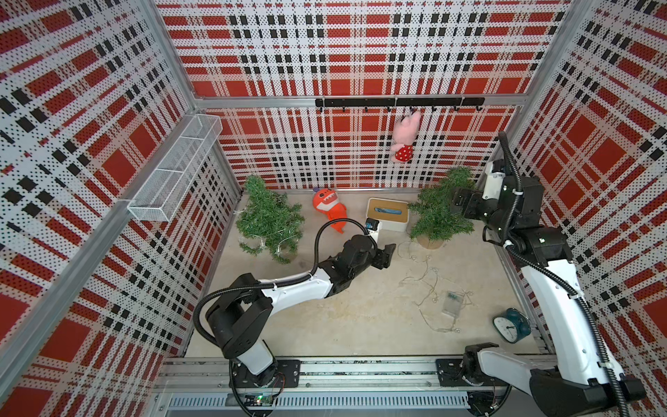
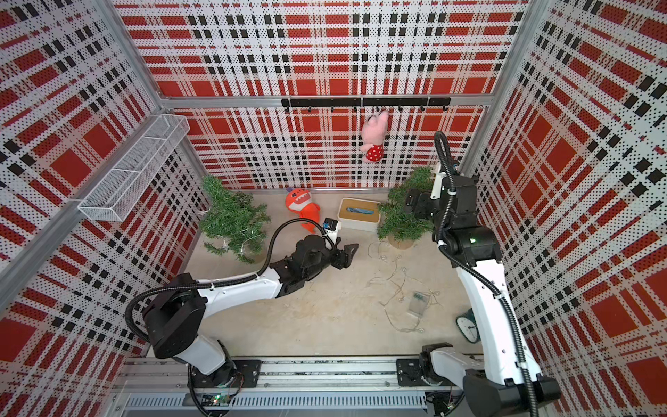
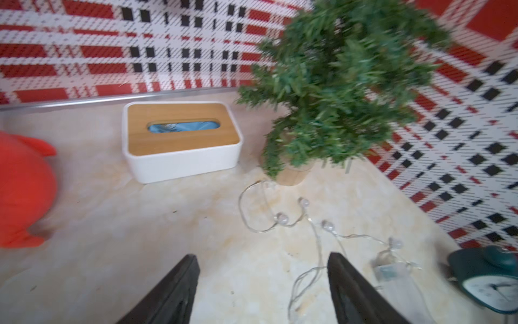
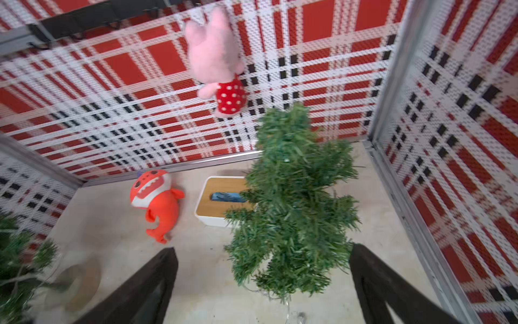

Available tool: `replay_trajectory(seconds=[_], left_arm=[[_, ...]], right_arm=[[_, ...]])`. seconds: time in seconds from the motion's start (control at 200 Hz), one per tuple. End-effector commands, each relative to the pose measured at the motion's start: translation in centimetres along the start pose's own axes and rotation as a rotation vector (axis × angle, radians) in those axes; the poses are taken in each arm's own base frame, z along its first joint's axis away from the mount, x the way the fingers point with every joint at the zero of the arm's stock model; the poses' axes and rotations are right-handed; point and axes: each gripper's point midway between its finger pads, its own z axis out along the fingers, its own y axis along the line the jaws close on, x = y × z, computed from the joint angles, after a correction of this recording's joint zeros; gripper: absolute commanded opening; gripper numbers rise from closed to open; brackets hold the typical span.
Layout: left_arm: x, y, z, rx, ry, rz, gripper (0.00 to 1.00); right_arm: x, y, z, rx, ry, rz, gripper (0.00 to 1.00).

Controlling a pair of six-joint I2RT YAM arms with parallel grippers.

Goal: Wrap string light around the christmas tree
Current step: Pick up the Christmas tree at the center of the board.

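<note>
Currently: Both Fingers Open, String Light Loose on Table

The left fingers (image 3: pixel 168 291) stand apart and hold nothing. They hang over the table (image 1: pixel 346 317), aimed at the string light (image 3: pixel 304 221). In the left wrist view one strand of wire runs up between them, close to one finger, unclamped.

The right fingers (image 4: pixel 386 286) are spread wide and empty, up beside the tree (image 1: pixel 440 213). Its lower branches lie between them in the right wrist view; contact cannot be confirmed.

Nearly all of the string light lies in loose loops on the table in front of the tree, running back to its battery box (image 1: pixel 453 303). One loop reaches the foot of the tree and a strand hangs from the lowest branches. No turn around the tree is visible, so wrapping is judged barely begun.

Hazards:
- The wire is thin and clear. Fingers may shut on air or on needles instead.
- Pulling tangled loops may drag the battery box into the clock (image 1: pixel 510 325), or tip the tree.
- Closing the right fingers here would likely pinch branches and push the tree toward the tissue box (image 1: pixel 388 213).
- The second tree (image 1: pixel 269 220) carries its own lights; it is judged not the target.
</note>
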Motion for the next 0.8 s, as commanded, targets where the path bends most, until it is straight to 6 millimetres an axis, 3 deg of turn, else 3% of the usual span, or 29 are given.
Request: replay_trajectory(seconds=[0.0,0.22,0.451,0.581,0.661,0.797], left_arm=[[-4.1,-1.7,-1.4,0.057,-0.184,0.003,0.79],[-4.9,-1.0,-4.4,0.059,-0.259,0.0,0.86],[-4.9,0.0,-5.7,0.058,-0.271,-0.032,0.86],[-5.3,1.0,-6.4,0.033,-0.292,-0.055,0.86],[-5.3,2.0,-6.7,0.03,-0.291,-0.085,0.86],[-5.6,3.2,-7.1,0.038,-0.292,-0.104,0.85]], right_arm=[[-0.6,-0.8,1.8,0.063,0.012,0.004,1.0],[-2.7,0.3,6.0,0.035,-0.076,0.015,1.0],[-2.3,-0.2,11.0,0.086,-0.11,0.022,0.92],[-1.6,0.2,12.8,0.056,-0.137,-0.025,0.76],[-1.8,0.3,12.6,0.05,-0.145,-0.048,0.64],[-3.9,0.8,11.3,0.033,-0.206,-0.096,0.4]])
